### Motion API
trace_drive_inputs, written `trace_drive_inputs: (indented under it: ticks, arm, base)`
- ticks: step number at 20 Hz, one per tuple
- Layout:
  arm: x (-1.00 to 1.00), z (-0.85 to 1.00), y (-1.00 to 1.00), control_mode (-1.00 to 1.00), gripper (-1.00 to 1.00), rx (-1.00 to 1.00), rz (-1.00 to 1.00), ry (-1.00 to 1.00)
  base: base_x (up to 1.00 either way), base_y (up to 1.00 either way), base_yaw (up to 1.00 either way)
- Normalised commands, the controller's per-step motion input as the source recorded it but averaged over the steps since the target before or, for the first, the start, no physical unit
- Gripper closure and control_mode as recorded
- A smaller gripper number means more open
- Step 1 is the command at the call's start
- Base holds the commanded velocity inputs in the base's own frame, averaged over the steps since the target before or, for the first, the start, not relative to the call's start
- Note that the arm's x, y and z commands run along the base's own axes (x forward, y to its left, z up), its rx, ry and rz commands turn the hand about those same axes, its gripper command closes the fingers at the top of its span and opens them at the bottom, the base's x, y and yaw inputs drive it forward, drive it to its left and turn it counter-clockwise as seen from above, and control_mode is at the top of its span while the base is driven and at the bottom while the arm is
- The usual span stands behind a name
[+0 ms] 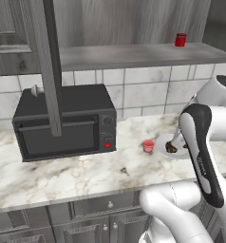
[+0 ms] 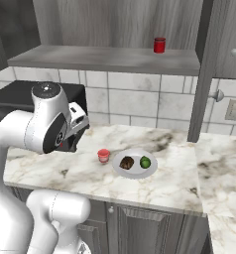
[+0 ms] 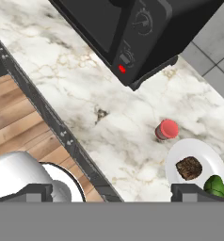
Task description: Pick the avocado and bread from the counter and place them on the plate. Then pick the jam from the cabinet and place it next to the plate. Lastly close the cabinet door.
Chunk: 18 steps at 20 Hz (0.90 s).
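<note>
Now, in the left base view, the jam [image 1: 148,145] stands on the marble surface [image 1: 62,175], just to the left of the plate [image 1: 163,142]. The bread [image 1: 171,148] lies on the plate, partly hidden behind the white arm. A black microwave oven [image 1: 65,122] sits further to the left on the same surface. Above, a darker red jar [image 1: 180,40] stands on the grey shelf of the cabinet [image 1: 134,54], and the cabinet door [image 1: 47,66] hangs open, seen edge-on in front of the oven.

From the right base view, the plate [image 2: 135,164] carries the bread [image 2: 126,162] and the avocado [image 2: 145,161] side by side, apart from each other. The jam [image 2: 103,156] stands just beside the plate, on its left. The red jar [image 2: 159,45] is on the shelf above.

Seen from the hand view, the hand [image 3: 111,193] is open, its two dark tips far apart, and it holds nothing. It is above the surface [image 3: 85,94]. The jam [image 3: 166,130] stands near the plate [image 3: 180,153], which holds the bread [image 3: 188,168] and the avocado [image 3: 215,186].
</note>
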Motion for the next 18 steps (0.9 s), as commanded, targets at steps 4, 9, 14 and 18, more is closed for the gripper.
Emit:
trace_drive_inputs:
  ticks: [4,9,14,18]
  arm:
    - [-0.3,0.13,0.0,-1.0,-1.0,-0.12,0.0,0.0]
    - [-0.28,0.16,-0.07,-1.0,-1.0,-0.14,0.0,0.0]
    - [-0.22,0.12,-0.11,-1.0,-1.0,-0.15,-0.04,0.02]
    - [-0.18,0.18,-0.15,-1.0,-1.0,-0.1,-0.02,0.06]
  base:
    - [0.0,0.0,0.0]
    - [0.0,0.0,0.0]
    - [0.0,0.0,0.0]
    - [0.0,0.0,0.0]
